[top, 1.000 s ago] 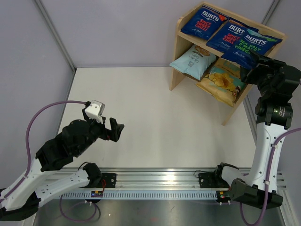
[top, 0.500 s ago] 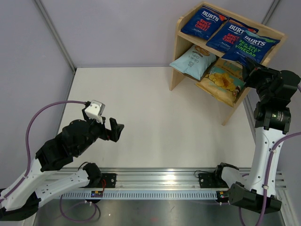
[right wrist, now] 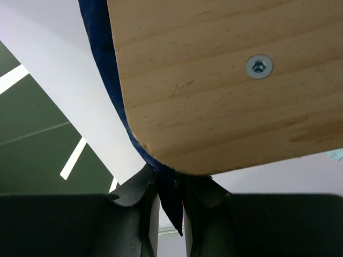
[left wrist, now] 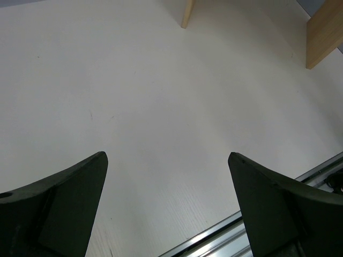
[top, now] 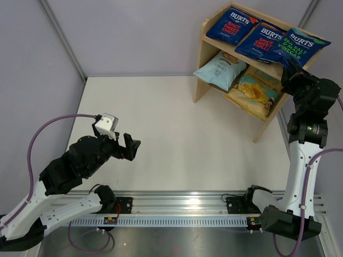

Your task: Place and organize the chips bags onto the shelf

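Note:
The wooden shelf [top: 204, 47] stands at the back right. Its top tier holds two red-lettered Burts bags [top: 229, 24] [top: 261, 39]. The green-lettered Burts bag [top: 297, 46] leans at the top tier's right end. My right gripper [top: 289, 68] is shut on its lower edge; in the right wrist view the blue bag edge [right wrist: 170, 197] sits pinched between the fingers under the shelf's side panel [right wrist: 225, 85]. The lower tier holds the pale-blue bag [top: 220, 68] and the yellow-and-teal Kettle bag [top: 253, 92]. My left gripper [top: 131, 147] is open and empty over the table's left side.
Grey walls stand behind and to the left of the white table [top: 171, 134]. A metal rail [top: 177, 211] runs along the near edge. The shelf's feet [left wrist: 187, 13] show at the top of the left wrist view.
My right gripper has lifted the green-lettered Burts bag up and to the right, toward the right end of the top tier. The left arm has barely moved.

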{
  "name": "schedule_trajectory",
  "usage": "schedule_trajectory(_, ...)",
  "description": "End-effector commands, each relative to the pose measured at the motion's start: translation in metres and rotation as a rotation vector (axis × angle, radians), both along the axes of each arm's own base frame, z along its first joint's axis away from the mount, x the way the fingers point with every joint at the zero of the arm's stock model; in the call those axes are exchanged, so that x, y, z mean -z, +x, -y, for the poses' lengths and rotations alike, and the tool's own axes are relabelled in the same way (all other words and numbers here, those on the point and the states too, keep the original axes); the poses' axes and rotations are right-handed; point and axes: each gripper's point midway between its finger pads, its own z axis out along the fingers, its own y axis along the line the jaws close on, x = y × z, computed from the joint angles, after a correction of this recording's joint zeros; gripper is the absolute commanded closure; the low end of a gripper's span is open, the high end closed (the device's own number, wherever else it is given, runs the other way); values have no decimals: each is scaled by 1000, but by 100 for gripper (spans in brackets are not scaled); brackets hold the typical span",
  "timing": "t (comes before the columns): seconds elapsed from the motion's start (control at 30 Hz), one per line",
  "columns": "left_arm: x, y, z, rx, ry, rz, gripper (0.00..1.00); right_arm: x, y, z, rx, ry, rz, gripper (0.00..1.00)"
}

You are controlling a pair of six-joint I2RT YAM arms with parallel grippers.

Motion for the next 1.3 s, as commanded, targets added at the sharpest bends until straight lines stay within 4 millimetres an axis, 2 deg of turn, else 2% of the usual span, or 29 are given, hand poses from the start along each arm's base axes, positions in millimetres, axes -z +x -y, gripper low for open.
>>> schedule_trajectory(0.0,-18,4,-1,-16,-27,44,1,-16,0,17,86,31,79,85)
schedule_trajectory(0.17,-17,6,1,-16,-24,44,1,-8,-1,21,112,29,59,83)
schedule_trajectory(0.33,-18,5,2,-11,-31,40,1,-6,-3,14,88,35,91,85)
schedule_trajectory(0.47,-15,5,2,-12,-27,35,1,-8,6,3,21,53,127,87)
schedule_trajectory(0.57,-14,7,2,-23,-20,32,1,-16,3,-9,-8,67,164,87)
schedule_trajectory(0.67,-15,9,3,-27,-11,27,1,-25,-3,-10,33,92,208,89)
schedule_trajectory(0.8,-10,10,4,-31,1,15,1,-42,4,-16,-20,134,286,89)
schedule_trajectory(0.9,-5,10,5,-34,8,0,1,-41,3,-8,16,177,305,90)
schedule_trajectory(0.97,-3,10,4,-38,11,-4,1,-38,-6,1,77,183,302,90)
schedule_trajectory(1.13,-4,11,4,-47,7,-8,1,-31,-22,8,129,215,302,90)
schedule_trajectory(1.27,-4,11,7,-35,3,-14,1,-18,-22,14,157,240,276,88)
